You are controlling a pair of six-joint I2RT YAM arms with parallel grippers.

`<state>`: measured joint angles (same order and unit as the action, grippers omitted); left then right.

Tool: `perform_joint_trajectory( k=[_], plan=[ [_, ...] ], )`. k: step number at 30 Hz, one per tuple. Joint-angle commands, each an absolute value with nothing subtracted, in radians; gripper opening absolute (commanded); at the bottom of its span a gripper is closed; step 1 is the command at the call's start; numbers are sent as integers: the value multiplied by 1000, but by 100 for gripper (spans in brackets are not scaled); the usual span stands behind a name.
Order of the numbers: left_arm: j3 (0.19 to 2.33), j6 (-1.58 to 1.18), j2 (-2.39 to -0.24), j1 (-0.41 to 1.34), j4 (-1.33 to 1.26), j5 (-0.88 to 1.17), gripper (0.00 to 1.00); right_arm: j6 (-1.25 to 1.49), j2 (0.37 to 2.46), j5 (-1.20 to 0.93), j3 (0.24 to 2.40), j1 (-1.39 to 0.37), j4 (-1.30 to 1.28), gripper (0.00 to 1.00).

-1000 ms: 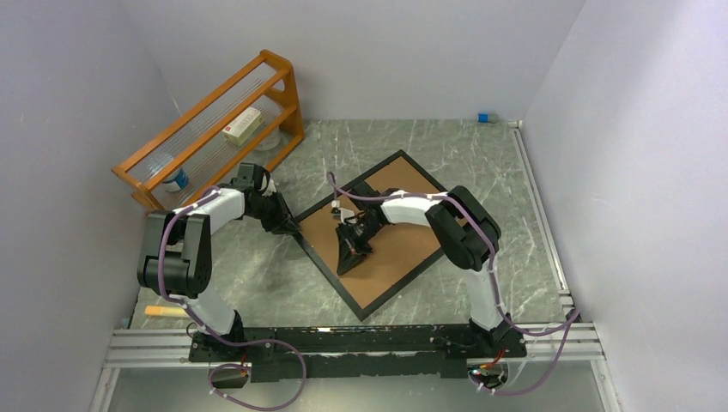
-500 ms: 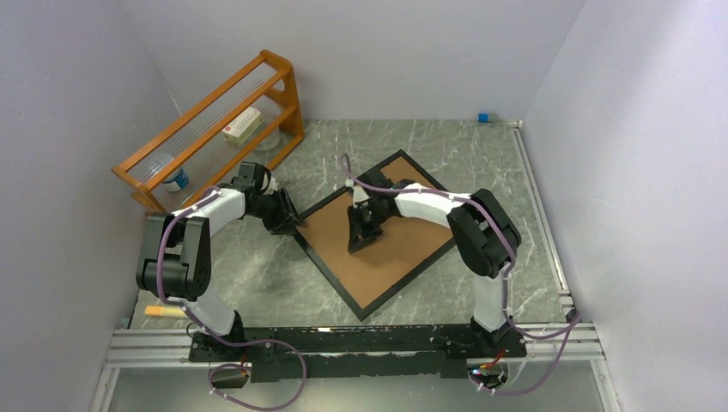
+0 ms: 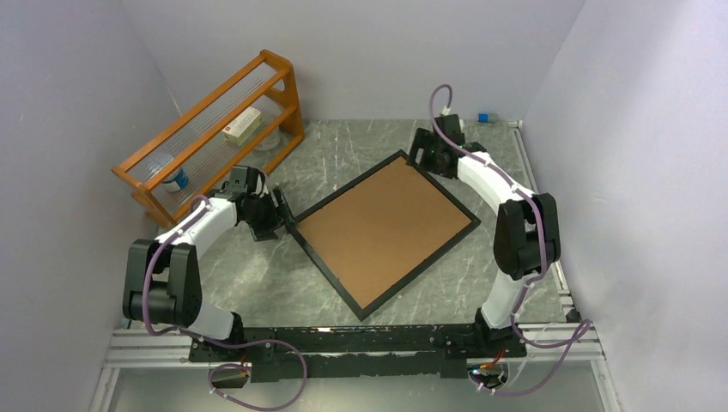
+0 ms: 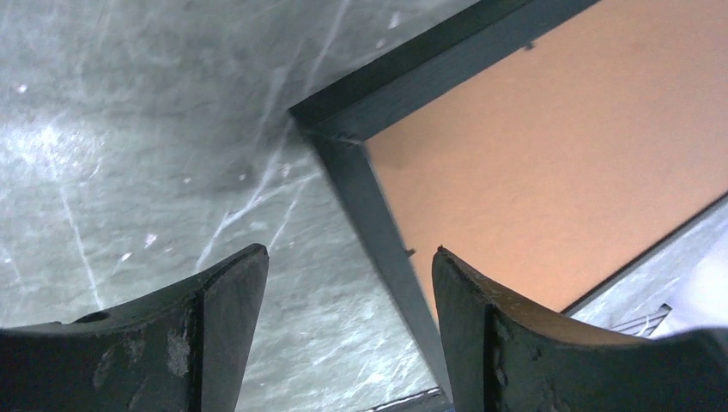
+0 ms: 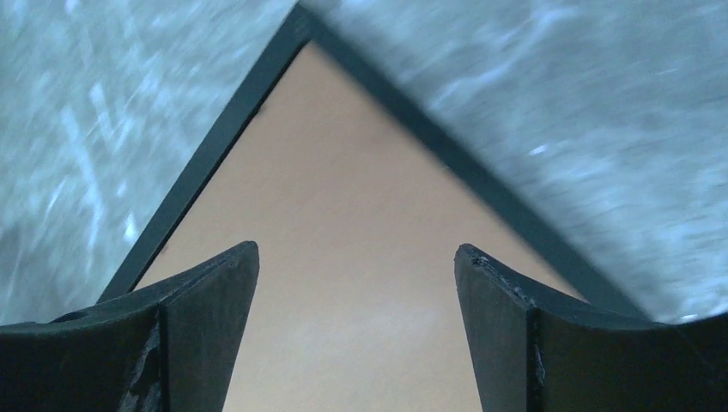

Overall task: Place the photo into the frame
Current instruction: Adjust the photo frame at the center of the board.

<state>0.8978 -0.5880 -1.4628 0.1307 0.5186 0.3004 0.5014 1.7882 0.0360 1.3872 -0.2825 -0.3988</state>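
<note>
Frame (image 3: 327, 273) is laid flat on the counter (image 3: 257, 283), turned diamond-wise, with its brown backing board (image 3: 385, 232) facing up; the left end effector (image 4: 349, 251) is held spread just above the frame's left corner, with nothing pinched; the right end effector (image 5: 356, 249) is held spread over the far corner, likewise gripping nothing; an orange rack (image 3: 215, 120) is seen at the far left.
</note>
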Motion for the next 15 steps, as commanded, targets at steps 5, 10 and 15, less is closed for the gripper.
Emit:
perform_joint_trajectory(
  k=[5,10,15],
  plan=[
    [821,-619,-1481,133,455,378,76,436,1981,212,1545,-141,-490,91],
    [833,-646,-1532,140,407,436,75,449,2004,45,1490,-48,-453,92],
    [871,-664,-1594,157,427,418,76,499,1956,-93,1384,-11,-411,92]
  ],
)
